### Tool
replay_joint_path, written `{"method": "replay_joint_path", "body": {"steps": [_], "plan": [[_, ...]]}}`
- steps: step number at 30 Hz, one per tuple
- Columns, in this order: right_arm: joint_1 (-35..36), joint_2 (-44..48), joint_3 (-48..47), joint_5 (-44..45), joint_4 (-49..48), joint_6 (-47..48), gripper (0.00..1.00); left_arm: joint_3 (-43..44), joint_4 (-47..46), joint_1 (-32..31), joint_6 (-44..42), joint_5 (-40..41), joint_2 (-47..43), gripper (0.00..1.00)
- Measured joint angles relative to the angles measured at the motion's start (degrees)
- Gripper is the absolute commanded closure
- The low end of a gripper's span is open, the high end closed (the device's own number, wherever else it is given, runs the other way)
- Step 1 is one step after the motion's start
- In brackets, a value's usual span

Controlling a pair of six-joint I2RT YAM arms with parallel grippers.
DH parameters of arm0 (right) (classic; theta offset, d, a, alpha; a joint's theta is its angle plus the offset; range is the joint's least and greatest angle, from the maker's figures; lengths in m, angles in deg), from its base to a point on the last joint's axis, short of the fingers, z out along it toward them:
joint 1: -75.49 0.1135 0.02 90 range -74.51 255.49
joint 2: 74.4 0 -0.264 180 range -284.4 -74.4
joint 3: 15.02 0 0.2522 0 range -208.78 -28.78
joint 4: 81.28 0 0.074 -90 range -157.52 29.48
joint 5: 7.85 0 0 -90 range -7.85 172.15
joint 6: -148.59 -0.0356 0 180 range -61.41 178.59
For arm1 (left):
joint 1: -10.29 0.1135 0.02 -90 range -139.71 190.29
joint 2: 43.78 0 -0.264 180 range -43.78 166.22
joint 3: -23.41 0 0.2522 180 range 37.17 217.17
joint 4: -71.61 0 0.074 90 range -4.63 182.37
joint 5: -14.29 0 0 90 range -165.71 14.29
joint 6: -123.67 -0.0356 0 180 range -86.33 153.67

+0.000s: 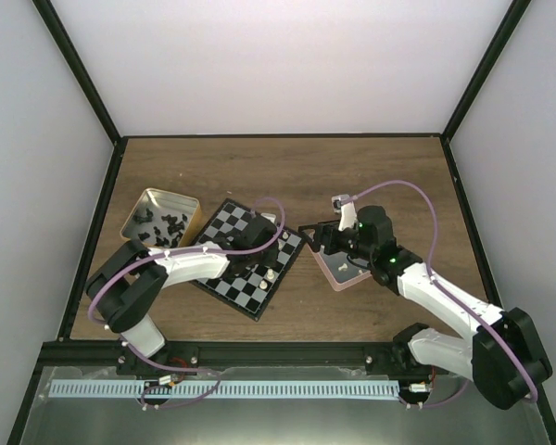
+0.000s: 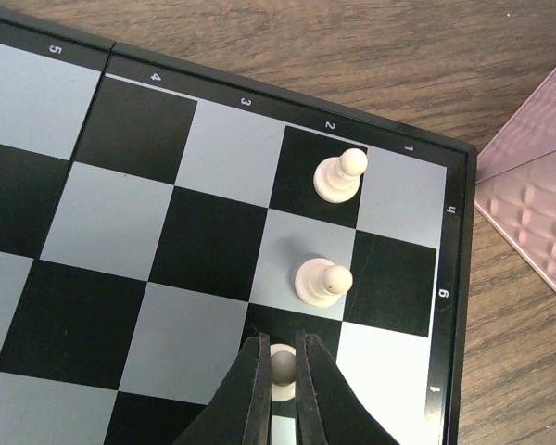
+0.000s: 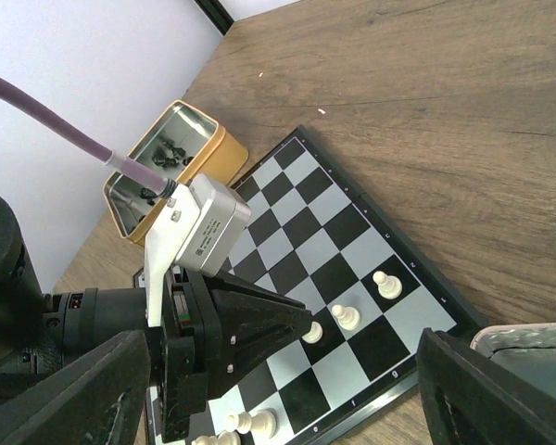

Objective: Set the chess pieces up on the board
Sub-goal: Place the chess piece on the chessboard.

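The left hand (image 2: 280, 375) is clamped shut on a cream pawn (image 2: 283, 362) at a square near the board (image 2: 120, 213)'s corner. Two more cream pawns (image 2: 322, 281) stand in line just beside it. Whether the held pawn rests on its square or hangs just above it is hard to tell. The right hand (image 1: 326, 239) gapes wide and empty over the pink tray (image 1: 345, 278). Black pieces (image 1: 162, 222) lie in the gold tin (image 1: 141, 199) — left of the board, on the table (image 1: 287, 167).
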Motion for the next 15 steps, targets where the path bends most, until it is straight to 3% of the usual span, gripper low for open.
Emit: {"method": "replay_joint_path", "body": {"steps": [15], "plan": [[0.0,-0.37,0.0,0.0,-0.02,-0.04,0.2,-0.35,-0.5,0.0,-0.44,-1.42,0.07,0.8]]}}
